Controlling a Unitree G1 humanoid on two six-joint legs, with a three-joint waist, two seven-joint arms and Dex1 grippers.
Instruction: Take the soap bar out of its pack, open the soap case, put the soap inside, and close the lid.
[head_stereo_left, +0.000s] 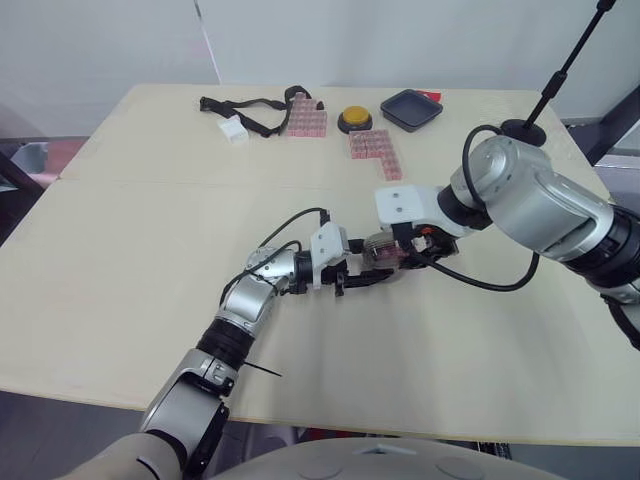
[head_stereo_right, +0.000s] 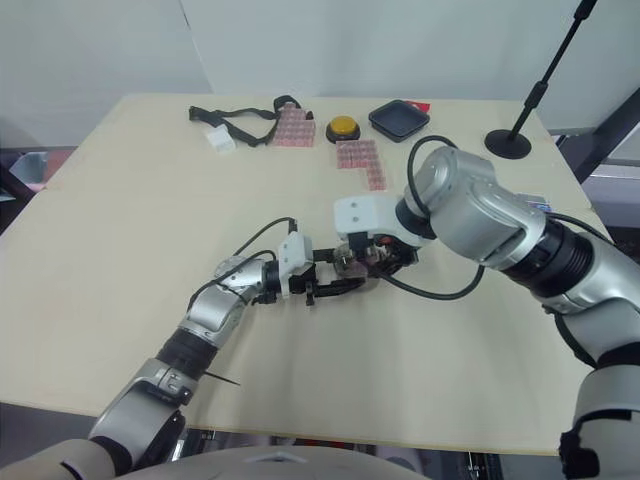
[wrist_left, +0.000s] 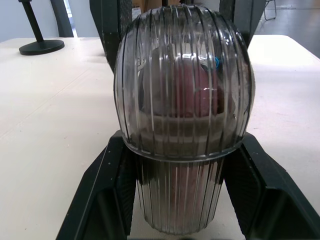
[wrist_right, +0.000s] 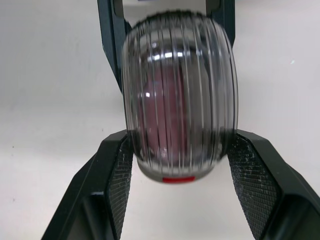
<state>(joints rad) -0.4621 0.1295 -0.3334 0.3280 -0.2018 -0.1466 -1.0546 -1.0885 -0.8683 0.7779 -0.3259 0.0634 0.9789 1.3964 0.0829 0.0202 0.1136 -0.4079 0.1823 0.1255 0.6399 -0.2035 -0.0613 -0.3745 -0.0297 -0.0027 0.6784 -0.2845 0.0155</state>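
Observation:
A clear ribbed soap case (head_stereo_left: 380, 249) sits at the middle of the table with the pink soap bar (wrist_left: 187, 90) visible inside through its domed lid. My left gripper (head_stereo_left: 362, 276) reaches in from the left and its fingers (wrist_left: 112, 180) press both sides of the case's lower half. My right gripper (head_stereo_left: 402, 256) comes from the opposite side, and its fingers (wrist_right: 117, 180) bracket the same case (wrist_right: 180, 90) against its sides. The lid sits over the base; I cannot tell whether it is latched.
At the back of the table lie two pink packs (head_stereo_left: 307, 118) (head_stereo_left: 375, 152), a yellow button (head_stereo_left: 354, 120), a black tray (head_stereo_left: 411, 109), a black strap (head_stereo_left: 250, 108) with a white piece (head_stereo_left: 233, 130), and a stand's round base (head_stereo_left: 523, 130).

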